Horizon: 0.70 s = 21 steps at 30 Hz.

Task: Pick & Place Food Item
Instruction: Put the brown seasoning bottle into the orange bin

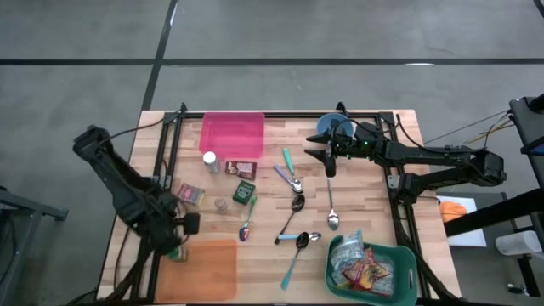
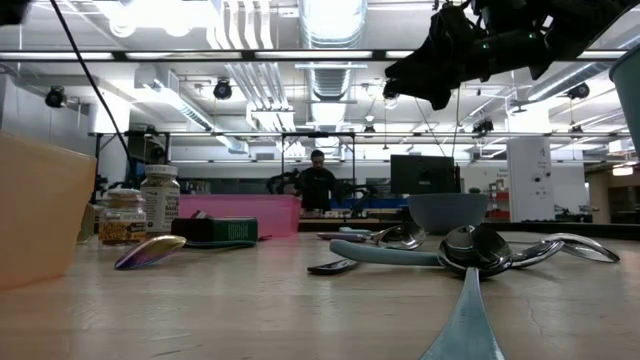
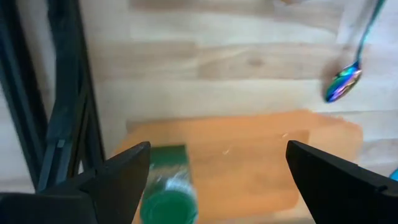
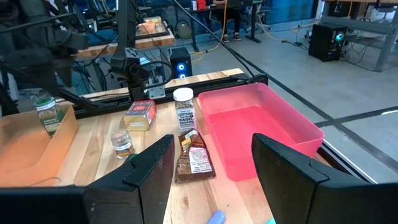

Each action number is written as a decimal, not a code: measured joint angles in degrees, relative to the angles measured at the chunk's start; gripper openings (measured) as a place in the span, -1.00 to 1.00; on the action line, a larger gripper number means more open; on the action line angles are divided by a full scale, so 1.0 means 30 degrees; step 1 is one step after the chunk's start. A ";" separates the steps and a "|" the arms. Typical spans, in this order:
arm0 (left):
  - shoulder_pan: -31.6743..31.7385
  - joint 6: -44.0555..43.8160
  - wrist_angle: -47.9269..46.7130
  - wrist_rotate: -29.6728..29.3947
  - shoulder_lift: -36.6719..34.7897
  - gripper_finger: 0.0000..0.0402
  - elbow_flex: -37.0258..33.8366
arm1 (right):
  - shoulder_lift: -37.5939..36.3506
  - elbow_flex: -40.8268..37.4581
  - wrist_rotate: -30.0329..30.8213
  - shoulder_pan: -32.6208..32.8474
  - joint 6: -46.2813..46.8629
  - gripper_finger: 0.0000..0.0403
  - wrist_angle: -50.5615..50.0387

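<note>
High view looks straight down; low view sits level; both share the pink bin.

two dark jointed arms, black cables

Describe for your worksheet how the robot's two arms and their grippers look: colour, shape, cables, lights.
Both arms are black and jointed, each ending in a gripper with two flat, wedge-shaped black fingers. The left gripper sits on a chunky arm trailing a black cable. The right gripper shows small green lights near its wrist, and thin cables run off behind its base.
</note>
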 joint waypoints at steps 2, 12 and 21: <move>0.1284 0.1937 -0.0013 0.0118 -0.0077 0.88 0.0000 | 0.0007 0.0000 0.0004 -0.0006 0.0000 0.05 0.0000; 0.8264 1.1788 -0.0513 -0.0093 0.0254 0.88 0.0000 | 0.0007 0.0000 0.0004 -0.0007 0.0000 0.05 0.0000; 1.2760 2.0325 0.0913 -0.0165 0.2622 0.88 0.0000 | 0.0007 0.0000 0.0004 -0.0007 0.0000 0.05 0.0000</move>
